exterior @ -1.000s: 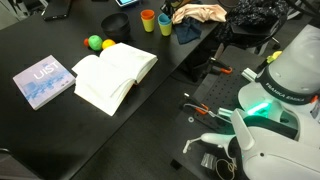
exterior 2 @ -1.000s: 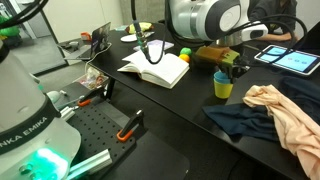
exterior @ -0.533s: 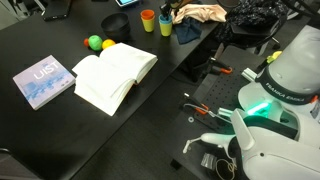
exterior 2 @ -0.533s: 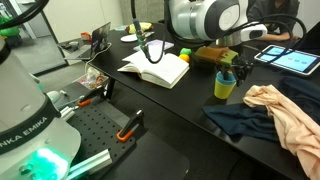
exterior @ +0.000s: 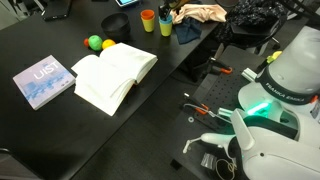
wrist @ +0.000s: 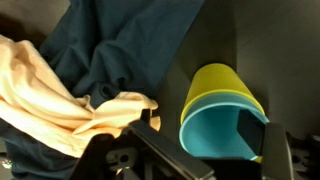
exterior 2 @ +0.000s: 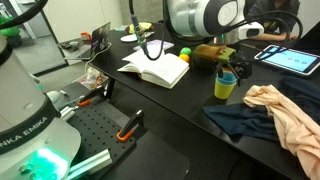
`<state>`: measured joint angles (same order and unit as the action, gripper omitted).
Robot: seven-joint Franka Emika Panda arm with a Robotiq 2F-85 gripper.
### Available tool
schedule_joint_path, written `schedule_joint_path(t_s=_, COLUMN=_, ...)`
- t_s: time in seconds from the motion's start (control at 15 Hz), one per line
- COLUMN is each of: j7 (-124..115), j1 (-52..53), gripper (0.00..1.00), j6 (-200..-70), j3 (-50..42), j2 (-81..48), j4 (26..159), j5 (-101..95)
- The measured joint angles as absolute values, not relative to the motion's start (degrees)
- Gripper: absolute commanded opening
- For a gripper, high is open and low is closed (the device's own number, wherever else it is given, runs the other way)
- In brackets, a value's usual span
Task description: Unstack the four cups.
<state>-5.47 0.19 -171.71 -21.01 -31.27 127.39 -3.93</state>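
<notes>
A yellow cup [wrist: 215, 80] with a teal cup [wrist: 215, 135] nested inside it stands on the black table. In the wrist view my gripper [wrist: 205, 142] is open at the stack's rim: one finger [wrist: 258, 130] reaches inside the teal cup and the other finger [wrist: 165, 150] is outside the wall. The same stack [exterior 2: 224, 87] shows in an exterior view under my gripper [exterior 2: 230, 72]. An orange cup [exterior: 148, 21] with a green edge at its mouth stands just beside the stack [exterior: 165, 25].
An open book [exterior: 115, 75] lies mid-table, a closed blue book [exterior: 44, 80] beside it, and a green ball [exterior: 94, 42] and yellow ball [exterior: 108, 45] behind. A dark blue cloth [exterior 2: 235, 122] and a peach cloth [exterior 2: 285, 115] lie close to the stack.
The jaws have opened from shut. The yellow and teal stack stays where it stood on the table, and the arm has barely moved.
</notes>
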Motion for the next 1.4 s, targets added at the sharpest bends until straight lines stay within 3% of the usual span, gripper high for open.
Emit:
schedule_joint_path(t_s=0.4, j7=-5.8, j1=0.9, gripper=0.11, j6=-170.2, j3=-21.0, j2=-31.3, j4=127.0, j5=-4.0)
schedule_joint_path(t_s=0.53, j7=-5.8, j1=0.9, gripper=0.01, j6=-170.0, j3=-21.0, j2=-31.3, j4=127.0, j5=-4.1)
schedule_joint_path(t_s=1.4, j7=-7.7, j1=0.7, gripper=0.03, j6=-162.1, j3=-22.0, j2=-29.3, j4=123.2, j5=-5.9)
